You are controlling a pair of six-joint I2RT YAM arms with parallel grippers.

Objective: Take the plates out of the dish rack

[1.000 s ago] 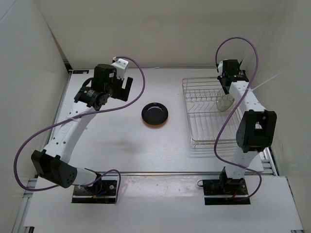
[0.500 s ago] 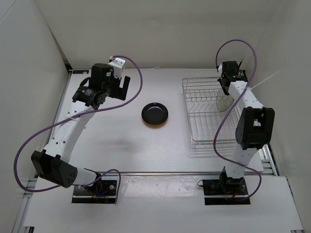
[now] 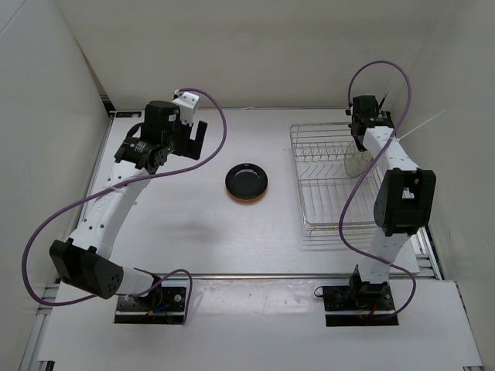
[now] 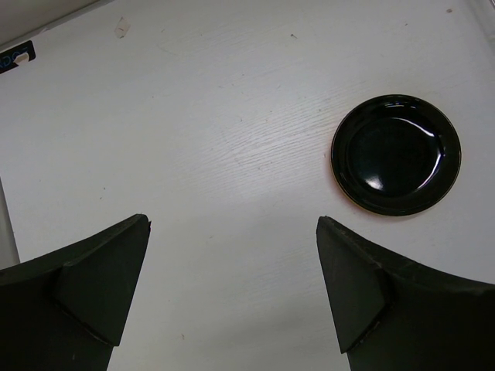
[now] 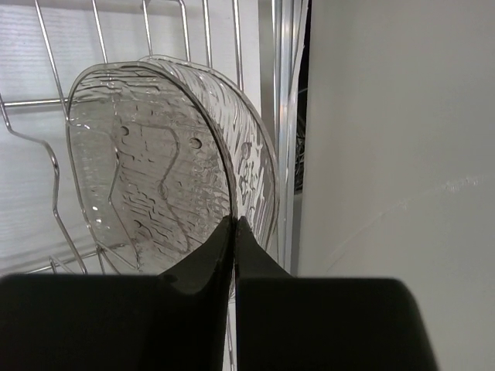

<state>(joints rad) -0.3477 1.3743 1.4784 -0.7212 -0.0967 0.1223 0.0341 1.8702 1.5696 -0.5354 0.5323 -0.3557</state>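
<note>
The glossy black plate (image 3: 247, 180) lies on the table's middle on top of the orange plate (image 3: 246, 200), of which only a thin rim shows. The black plate also shows in the left wrist view (image 4: 396, 154). No lime green plate shows. The clear plate (image 3: 356, 163) stands on edge at the far right of the dish rack (image 3: 325, 226). My right gripper (image 3: 358, 145) is shut on the clear plate's rim (image 5: 155, 154), its fingertips (image 5: 234, 222) pinched together on it. My left gripper (image 3: 197, 140) is open and empty above the table, left of the stack (image 4: 233, 219).
White walls enclose the table on the left, back and right. The right wall (image 5: 402, 139) stands close beside the rack's right edge. The rack's wire dividers (image 3: 317, 164) run left of the clear plate.
My right wrist has shifted slightly left and down, and the gripper has closed on the clear plate. My left gripper has drawn back a little to the left, then held still.
</note>
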